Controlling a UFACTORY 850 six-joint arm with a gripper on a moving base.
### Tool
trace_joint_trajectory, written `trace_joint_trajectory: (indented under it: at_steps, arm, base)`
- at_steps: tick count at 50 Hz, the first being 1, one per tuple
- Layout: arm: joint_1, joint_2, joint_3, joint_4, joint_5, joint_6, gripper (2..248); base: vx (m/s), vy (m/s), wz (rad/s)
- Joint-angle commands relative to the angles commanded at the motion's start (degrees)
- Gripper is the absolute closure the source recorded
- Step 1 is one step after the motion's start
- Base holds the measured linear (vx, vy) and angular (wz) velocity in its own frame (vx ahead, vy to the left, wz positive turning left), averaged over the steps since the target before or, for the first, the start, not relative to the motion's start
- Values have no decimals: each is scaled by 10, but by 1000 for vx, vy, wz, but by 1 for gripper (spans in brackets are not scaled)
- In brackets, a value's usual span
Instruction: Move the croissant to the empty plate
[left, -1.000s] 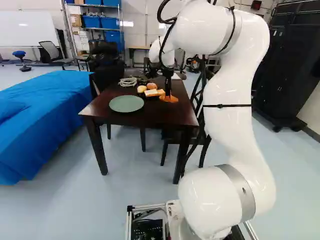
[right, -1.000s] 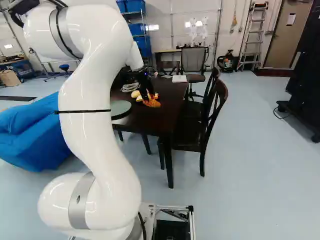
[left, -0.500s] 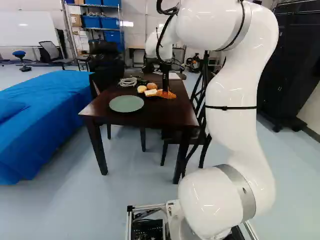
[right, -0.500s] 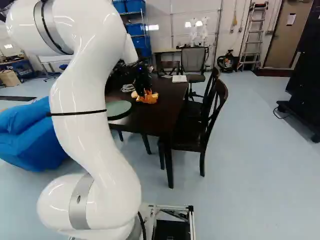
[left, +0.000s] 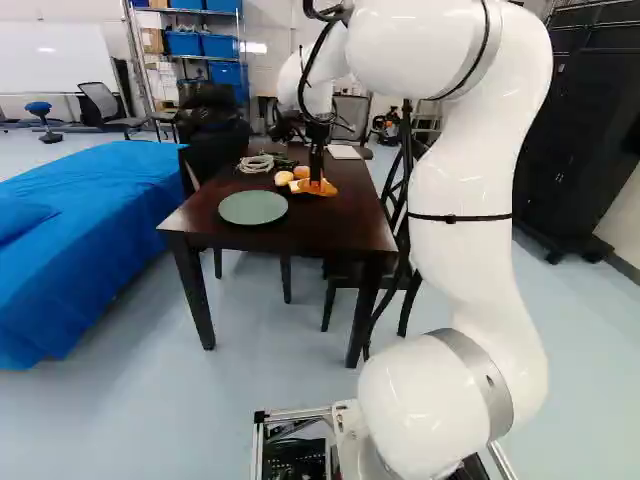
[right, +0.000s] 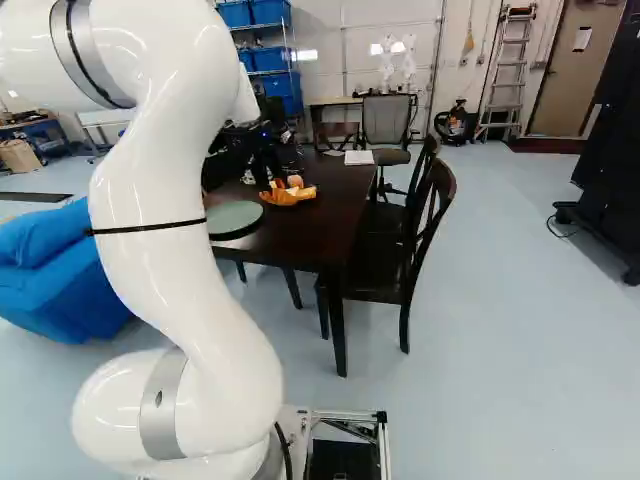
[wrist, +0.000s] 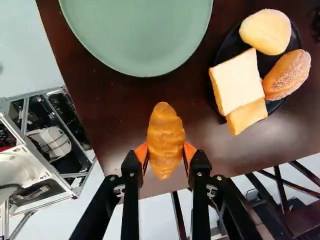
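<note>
Croissant (wrist: 166, 140) moved with claw (left: 316, 181) nearer plate (wrist: 140, 35); golden-brown, ridged

Left base view: plate (left: 253, 208) on the table (left: 310, 230), cable (left: 256, 163) at its twelve o'clock, and there's bread (wrist: 238, 80) on a dish (wrist: 268, 61) at two! Bed (left: 90, 215) at the table's nine, chair (right: 372, 265) at three.

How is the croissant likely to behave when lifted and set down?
The croissant looks stiff: its ends show no sag. Pinched near its middle, both ends free, it may pivot in the hand. Its rounded, tapered body might roll when released.
</note>
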Motion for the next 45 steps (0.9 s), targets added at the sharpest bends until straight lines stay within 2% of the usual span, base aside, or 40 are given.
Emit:
trace_joint_trajectory:
  at_steps: [13,45]
  arm:
    - [21,-8,-11,29,-7,0,142]
    - [68,-36,-50,57,-7,0,142]
  base:
    - [0,0,0]
    - [0,0,0]
